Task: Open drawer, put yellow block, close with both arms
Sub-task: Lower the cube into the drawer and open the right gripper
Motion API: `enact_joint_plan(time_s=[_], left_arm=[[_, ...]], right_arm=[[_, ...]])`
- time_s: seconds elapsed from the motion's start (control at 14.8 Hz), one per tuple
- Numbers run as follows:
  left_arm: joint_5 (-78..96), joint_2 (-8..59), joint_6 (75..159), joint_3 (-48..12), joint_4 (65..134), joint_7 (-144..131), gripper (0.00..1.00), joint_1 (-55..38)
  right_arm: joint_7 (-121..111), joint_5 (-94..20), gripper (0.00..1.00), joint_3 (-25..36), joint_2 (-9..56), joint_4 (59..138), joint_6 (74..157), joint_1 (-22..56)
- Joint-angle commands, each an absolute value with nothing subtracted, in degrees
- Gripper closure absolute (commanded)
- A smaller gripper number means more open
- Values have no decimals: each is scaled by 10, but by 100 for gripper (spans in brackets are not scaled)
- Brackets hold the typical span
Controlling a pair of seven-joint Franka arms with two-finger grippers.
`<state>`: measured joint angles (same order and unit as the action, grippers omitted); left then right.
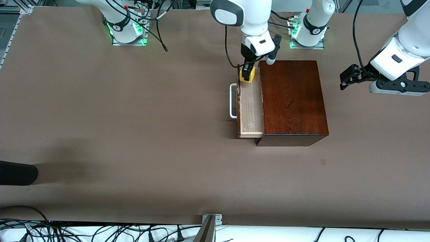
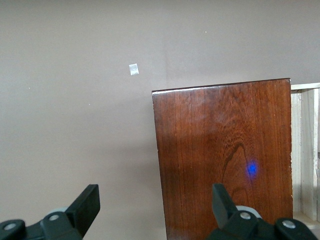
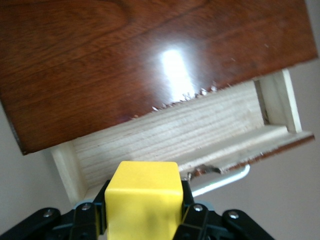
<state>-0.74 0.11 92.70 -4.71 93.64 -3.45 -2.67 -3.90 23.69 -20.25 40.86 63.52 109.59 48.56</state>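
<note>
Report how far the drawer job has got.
Done: the drawer stands pulled out of the box. In hand: the right gripper is shut on the yellow block over the drawer's end nearest the bases; the block is not yet released. The left gripper waits open above the table at the left arm's end. Left: drop the block in, then close the drawer with both arms.

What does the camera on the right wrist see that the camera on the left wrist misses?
Only the right wrist view shows the yellow block shut in the right gripper over the open drawer, plus the white handle.

Only the left wrist view shows the open left gripper, holding nothing, and a small white scrap on the table.

Both show the glossy dark wooden box and pale drawer wood.
</note>
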Motion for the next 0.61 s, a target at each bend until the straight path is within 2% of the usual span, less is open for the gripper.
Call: enact_joint_plan(time_s=[0.0,0.54], left_arm=[[7,-8,931,-45,940,-33,0,-28],[7,-8,931,-45,939,-33,0,-29]], right_arm=[[-83,247,100,-199,439,609,1107,494],[-106,272,100,-193,492,609,1159,501]])
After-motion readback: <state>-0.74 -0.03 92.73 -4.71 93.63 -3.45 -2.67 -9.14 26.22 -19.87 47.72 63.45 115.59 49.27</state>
